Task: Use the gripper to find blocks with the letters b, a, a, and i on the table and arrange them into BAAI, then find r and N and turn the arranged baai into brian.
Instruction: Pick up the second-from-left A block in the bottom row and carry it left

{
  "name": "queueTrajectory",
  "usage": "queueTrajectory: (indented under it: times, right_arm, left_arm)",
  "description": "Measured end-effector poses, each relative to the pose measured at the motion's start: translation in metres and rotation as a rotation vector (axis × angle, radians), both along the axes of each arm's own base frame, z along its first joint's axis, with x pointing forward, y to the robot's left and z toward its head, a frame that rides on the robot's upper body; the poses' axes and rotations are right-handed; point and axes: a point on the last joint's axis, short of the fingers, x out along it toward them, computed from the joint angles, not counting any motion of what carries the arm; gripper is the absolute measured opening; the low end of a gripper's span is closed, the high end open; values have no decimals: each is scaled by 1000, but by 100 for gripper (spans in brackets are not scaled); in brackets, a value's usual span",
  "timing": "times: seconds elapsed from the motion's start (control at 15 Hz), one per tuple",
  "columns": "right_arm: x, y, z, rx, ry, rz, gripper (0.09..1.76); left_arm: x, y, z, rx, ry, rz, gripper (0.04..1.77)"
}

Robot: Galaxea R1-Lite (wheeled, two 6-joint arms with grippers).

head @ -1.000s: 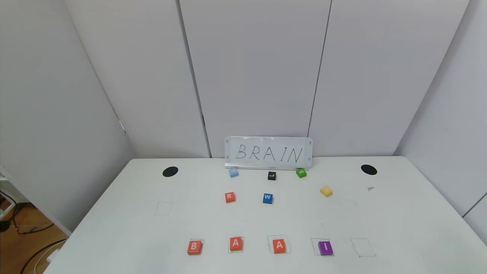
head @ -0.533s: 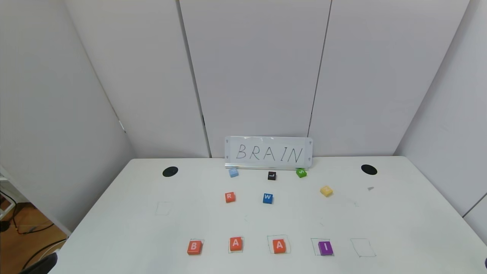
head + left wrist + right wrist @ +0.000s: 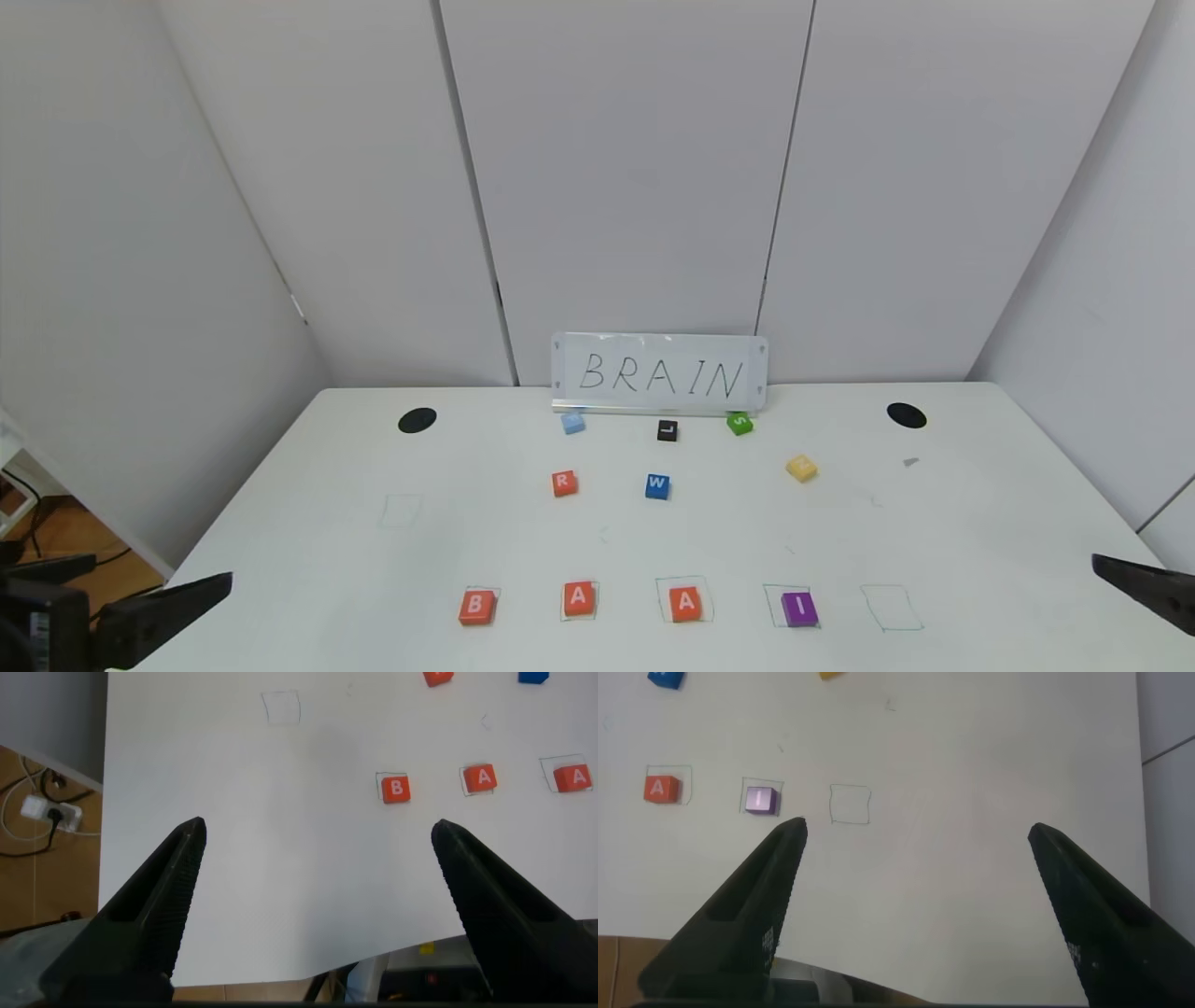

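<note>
BAAI row complete at lower centre of the bench [image 3: 308, 551]; both released claws, left claw [image 3: 313, 835] and right claw [image 3: 915, 840], moving in over the table. Next: grasp r [image 3: 564, 483], mid-frame.

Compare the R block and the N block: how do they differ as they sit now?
Colour: the R block is orange, the N block is yellow. Lettering: the R reads clearly in white, the N is too faint to make out. Place: the R block lies left of the blue W block, the N block farther right, nearer the green S block. Both lie flat on the table, outside the drawn squares, untouched.
</note>
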Motion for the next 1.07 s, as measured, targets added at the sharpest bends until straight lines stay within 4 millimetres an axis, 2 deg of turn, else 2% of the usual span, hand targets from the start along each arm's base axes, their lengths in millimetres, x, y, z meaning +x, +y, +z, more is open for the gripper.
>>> queueTrajectory:
  times: [0.2, 0.47, 0.73, 1.07]
  right_arm:
    - [15, 2, -5, 8, 59, 21, 171]
    - [22, 1, -10, 5, 97, 6, 171]
    - [25, 1, -13, 5, 113, 2, 171]
    - [27, -1, -15, 5, 128, -8, 171]
  left_arm:
    - [33, 1, -3, -1, 123, 9, 172]
    - [66, -5, -8, -61, 354, 22, 172]
    - [93, -33, -8, -133, 434, 30, 172]
    - [119, -80, -11, -158, 512, 37, 172]
